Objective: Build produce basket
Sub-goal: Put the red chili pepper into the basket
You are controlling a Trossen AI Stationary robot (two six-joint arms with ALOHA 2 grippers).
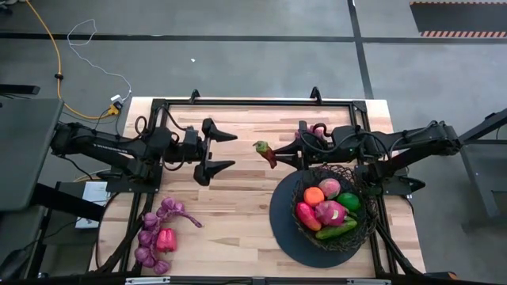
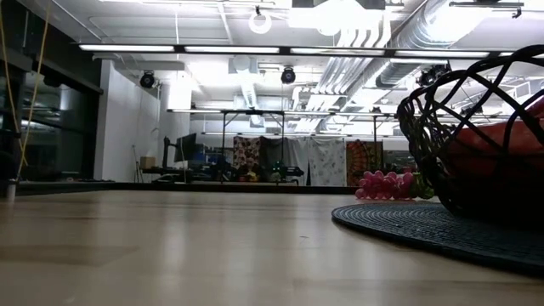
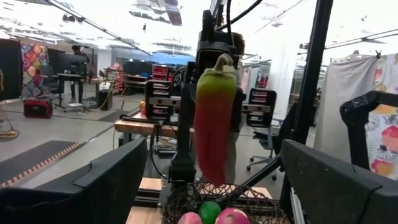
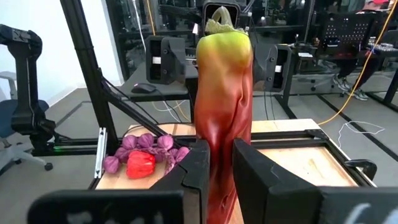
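A long pepper (image 1: 266,153), red with a green-yellow top, hangs over the middle of the table. My right gripper (image 1: 285,156) is shut on it. My left gripper (image 1: 234,150) stands open just left of the pepper and faces it, touching nothing. The black wire basket (image 1: 360,186) sits on a dark round disc (image 1: 285,229) at the near right. In it lie an orange (image 1: 314,195), a green ball (image 1: 348,201), a pink dragon fruit (image 1: 331,212) and a cucumber (image 1: 337,230). In the left wrist view the pepper (image 3: 214,118) shows above the basket (image 3: 186,196). My right gripper pinches the pepper's lower red part (image 4: 222,134) between its two fingers (image 4: 196,165). The fingers reach in level from the table's right side. The pepper stands about upright in the hold, stem end (image 4: 219,23) up, lifted clear of the table.
A string of purple onions and a small red pepper (image 1: 165,240) lie at the near left. A pink grape bunch (image 2: 387,184) lies near the far edge behind the basket. A black frame (image 1: 253,103) runs along the table's edges. Bare wood (image 1: 230,214) lies between onions and disc.
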